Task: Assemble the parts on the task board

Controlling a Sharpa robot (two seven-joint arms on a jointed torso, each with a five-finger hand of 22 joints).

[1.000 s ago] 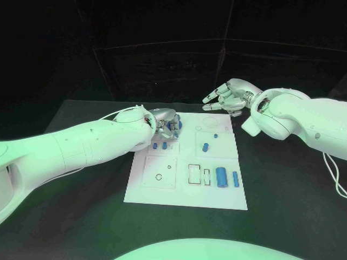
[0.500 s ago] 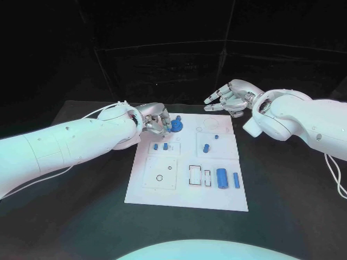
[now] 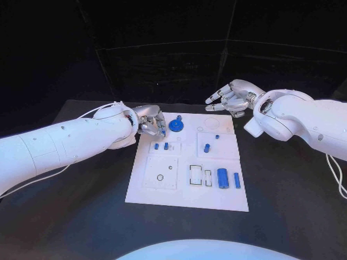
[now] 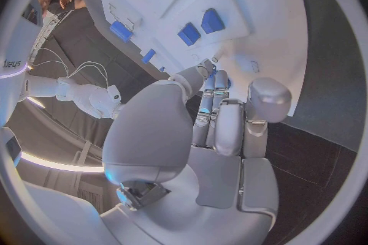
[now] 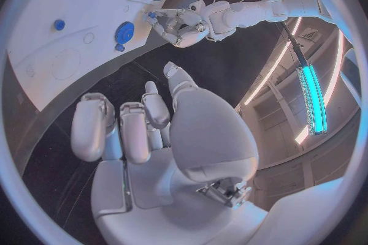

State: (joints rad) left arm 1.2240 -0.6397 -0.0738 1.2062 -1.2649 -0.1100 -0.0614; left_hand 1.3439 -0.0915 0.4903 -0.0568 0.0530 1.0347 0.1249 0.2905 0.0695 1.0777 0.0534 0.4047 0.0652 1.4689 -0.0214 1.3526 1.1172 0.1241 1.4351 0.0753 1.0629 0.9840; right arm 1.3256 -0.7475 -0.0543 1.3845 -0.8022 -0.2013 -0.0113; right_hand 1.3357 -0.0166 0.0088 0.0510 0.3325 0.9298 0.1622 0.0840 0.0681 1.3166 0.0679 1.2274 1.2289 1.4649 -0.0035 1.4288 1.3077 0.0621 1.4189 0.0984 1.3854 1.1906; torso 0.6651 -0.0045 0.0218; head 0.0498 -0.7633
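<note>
Head view: black table (image 3: pixel 79 216) around task board (image 3: pixel 187 196)

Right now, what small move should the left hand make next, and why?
Probably carry the part it holds toward the two small blue parts nearest it. The left hand holds a small blue part, its fingers beside the blue disc part standing on the task board, with loose parts remaining.

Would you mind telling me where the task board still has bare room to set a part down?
The task board is bare along its near edge, below the blue cylinders. Its far left corner is crowded: the left hand hovers beside the round blue part.
</note>
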